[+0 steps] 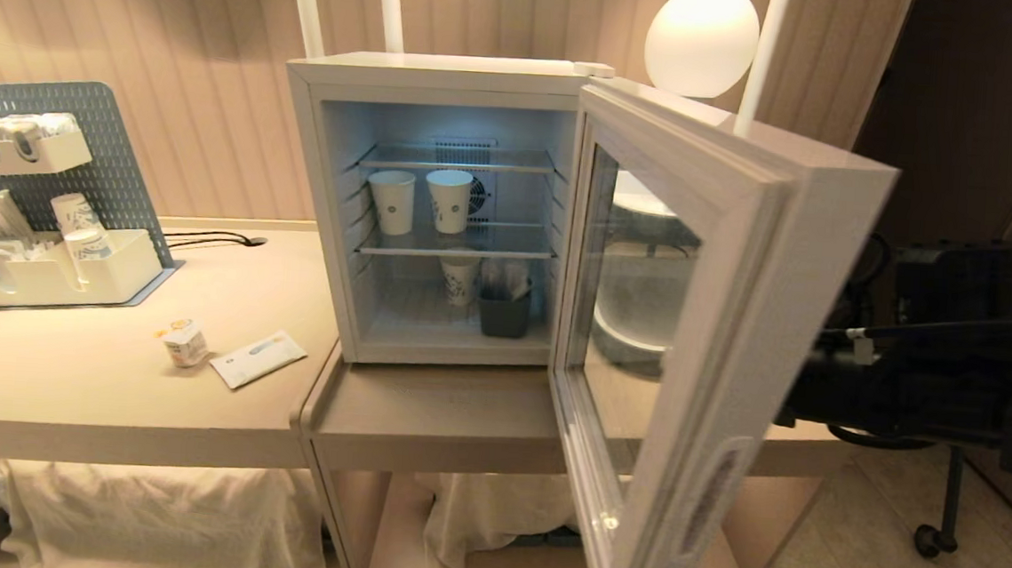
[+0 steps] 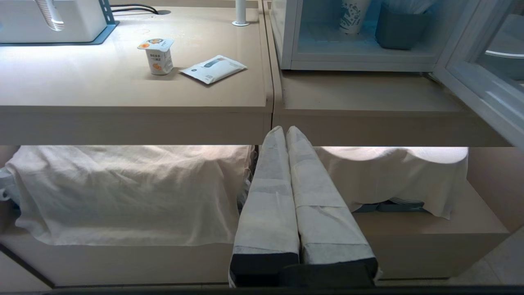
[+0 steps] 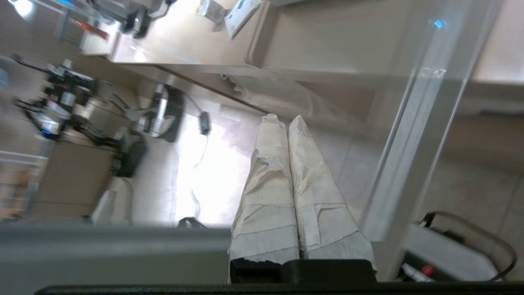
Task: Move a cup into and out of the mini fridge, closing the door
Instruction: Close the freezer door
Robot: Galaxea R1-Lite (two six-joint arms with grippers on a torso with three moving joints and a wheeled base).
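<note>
Three paper cups [image 1: 449, 200] inside fridge [image 1: 436, 74]

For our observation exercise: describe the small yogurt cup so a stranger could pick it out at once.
Start at the open mini fridge and look left across the beige counter. The cup stands beside a flat white packet. Unlike the taller paper cups, it is squat, foil-lidded, with an orange fruit picture.

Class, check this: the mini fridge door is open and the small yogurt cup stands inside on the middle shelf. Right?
Not quite. The door is open, but the cup stands on the counter left of the mini fridge, beside a white packet. The head view shows it.
</note>
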